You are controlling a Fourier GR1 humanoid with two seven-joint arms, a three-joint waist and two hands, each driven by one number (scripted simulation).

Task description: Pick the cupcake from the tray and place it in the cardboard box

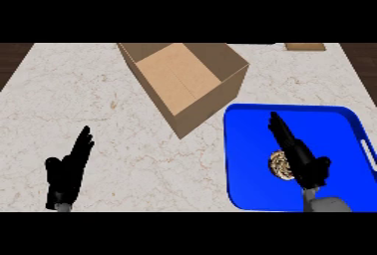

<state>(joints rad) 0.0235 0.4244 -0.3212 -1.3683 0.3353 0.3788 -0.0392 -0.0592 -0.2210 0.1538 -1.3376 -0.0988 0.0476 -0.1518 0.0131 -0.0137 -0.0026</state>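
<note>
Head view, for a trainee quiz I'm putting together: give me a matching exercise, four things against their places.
Things:
1 cupcake
2 box
3 tray
4 left hand

Places:
a lower left, over the counter
b far middle of the counter
c on the tray, beside the right hand
d near right of the counter

Pairs: 1c, 2b, 3d, 4a.

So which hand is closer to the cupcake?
The right hand: it is over the blue tray, right beside the cupcake. The left hand is far off across the counter.
</note>
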